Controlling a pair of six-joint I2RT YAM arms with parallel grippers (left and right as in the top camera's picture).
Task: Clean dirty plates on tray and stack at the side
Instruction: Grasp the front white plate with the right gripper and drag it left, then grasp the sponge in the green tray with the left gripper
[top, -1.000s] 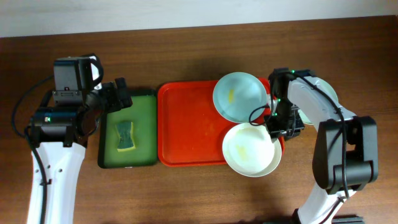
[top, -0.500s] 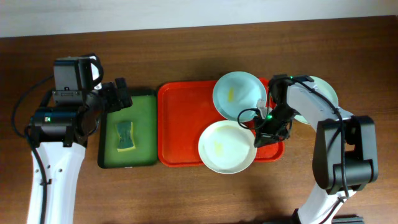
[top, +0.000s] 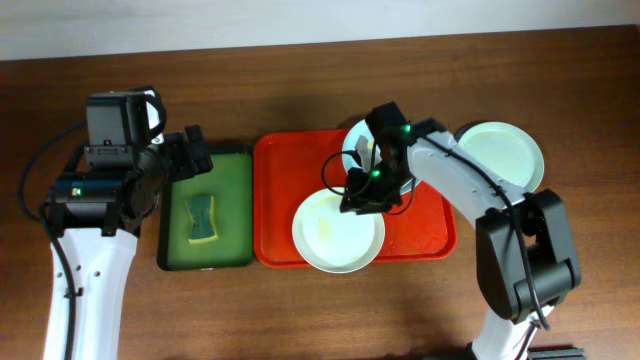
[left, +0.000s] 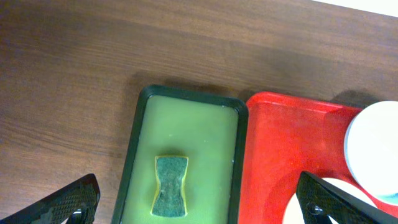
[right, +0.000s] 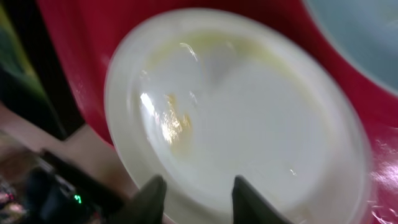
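Note:
The red tray (top: 285, 170) lies at the table's middle. My right gripper (top: 364, 190) is partly open at the rim of the white plate (top: 335, 232), which has a yellow smear and overhangs the tray's front edge. In the right wrist view the plate (right: 249, 124) fills the frame behind my fingers (right: 198, 196). A mint-blue plate (top: 365, 148) with a yellow smear sits at the tray's back right, partly under my right arm. Another pale plate (top: 503, 155) lies on the table right of the tray. My left gripper (top: 186, 155) is open and empty.
A dark green tray (top: 232, 160) with a green and yellow sponge (top: 203, 218) lies left of the red tray. In the left wrist view my open fingers (left: 202, 205) hover over the sponge (left: 170, 194) and the green tray (left: 186, 102).
My right gripper has carried the white plate leftward from the tray's front right corner to its front middle. The pale plate on the right is now uncovered. The left arm has not moved.

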